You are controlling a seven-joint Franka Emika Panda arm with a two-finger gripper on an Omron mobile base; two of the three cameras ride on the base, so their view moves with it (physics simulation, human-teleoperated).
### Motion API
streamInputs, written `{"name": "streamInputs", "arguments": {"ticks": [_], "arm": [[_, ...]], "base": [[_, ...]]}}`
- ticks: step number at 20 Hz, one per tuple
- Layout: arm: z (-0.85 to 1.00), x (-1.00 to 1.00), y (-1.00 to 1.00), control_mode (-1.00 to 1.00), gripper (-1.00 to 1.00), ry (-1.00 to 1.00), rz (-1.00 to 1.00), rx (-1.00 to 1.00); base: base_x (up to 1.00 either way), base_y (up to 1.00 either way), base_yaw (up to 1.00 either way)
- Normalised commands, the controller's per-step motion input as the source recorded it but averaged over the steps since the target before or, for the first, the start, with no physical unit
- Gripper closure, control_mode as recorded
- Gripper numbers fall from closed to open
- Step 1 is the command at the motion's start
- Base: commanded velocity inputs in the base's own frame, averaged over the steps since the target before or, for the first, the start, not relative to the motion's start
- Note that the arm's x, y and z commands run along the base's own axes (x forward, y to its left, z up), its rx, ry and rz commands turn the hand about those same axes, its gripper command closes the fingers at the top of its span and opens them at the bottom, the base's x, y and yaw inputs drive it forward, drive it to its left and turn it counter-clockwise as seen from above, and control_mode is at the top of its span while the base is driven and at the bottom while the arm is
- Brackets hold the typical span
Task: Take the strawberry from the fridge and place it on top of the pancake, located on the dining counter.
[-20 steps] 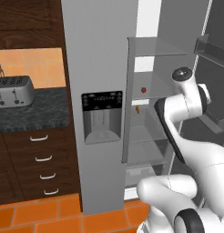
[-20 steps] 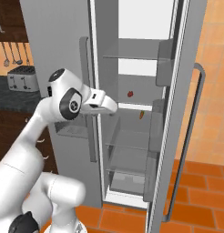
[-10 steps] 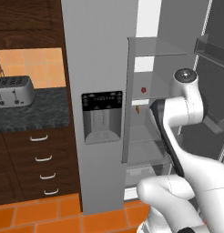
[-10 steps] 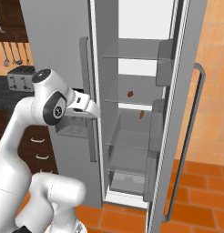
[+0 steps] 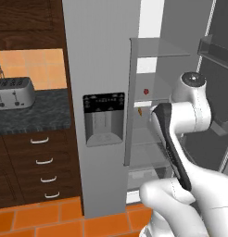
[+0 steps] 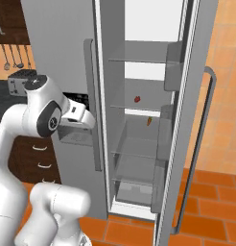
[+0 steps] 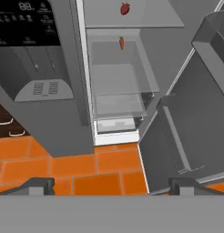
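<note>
Red against pale grey shelving, the strawberry (image 7: 125,8) sits on a glass shelf at the top centre of the hand view, inside the open fridge (image 6: 62,43); in the right base view it shows at centre, a shelf above a small orange item (image 6: 149,121). The gripper (image 7: 111,184) stands with its jaws spread wide and empty, its tips at the bottom corners of the hand view, well apart from the berry and aimed low toward the floor. The step in hand looks like the reach. Done well, the hand would tilt up until the berry sits midway between the tips, enter level above the shelf, keep clear of the open door (image 6: 196,120) at right, and avoid the orange item below.
</note>
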Motion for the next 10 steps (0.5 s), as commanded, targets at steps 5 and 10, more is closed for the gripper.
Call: {"name": "streamInputs", "arguments": {"ticks": [5,10], "arm": [[-0.07,-0.15,0.08,-1.00,-1.00,0.03,0.06,0.05],[-0.02,-0.43,0.06,-1.00,-1.00,0.01,0.01,0.02]], "base": [[0.00,0.00,0.00],[0.00,0.00,0.00]]}}
